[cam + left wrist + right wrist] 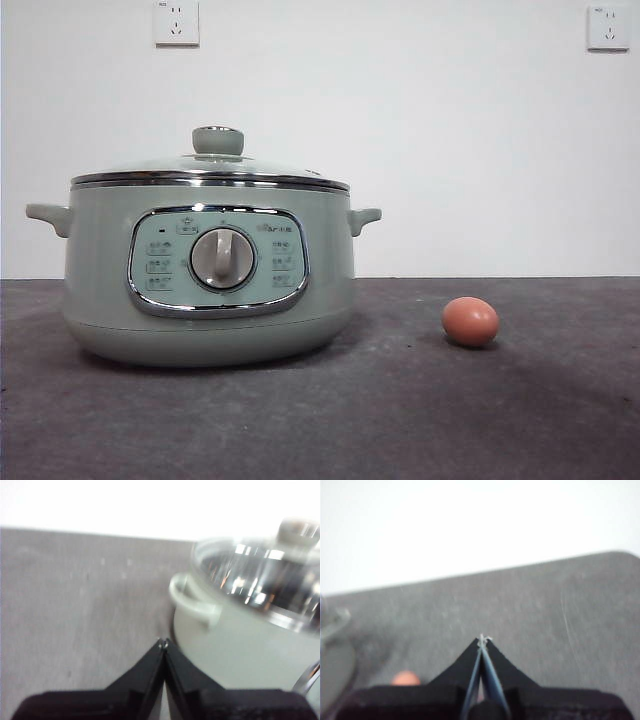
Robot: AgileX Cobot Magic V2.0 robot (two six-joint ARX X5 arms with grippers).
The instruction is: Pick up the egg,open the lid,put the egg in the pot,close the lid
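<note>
**Right gripper nearest the egg, nothing picked up yet**

Right gripper (481,640) hangs above the table (560,420) with jaws pressed together, empty. The egg (470,321) lies on its side, well apart from the pot (100,280), long axis roughly level. In the blurred right wrist view it seems to sit just beside this gripper's base. Left gripper (163,642), also closed, waits beside the pot, whose lid (215,165) is still on.

left gripper (163,642): jaws pressed together, tips touching, empty, above the table beside the pot (240,635) | right gripper (483,640): jaws closed tip to tip, empty, raised, away from the pot
</note>
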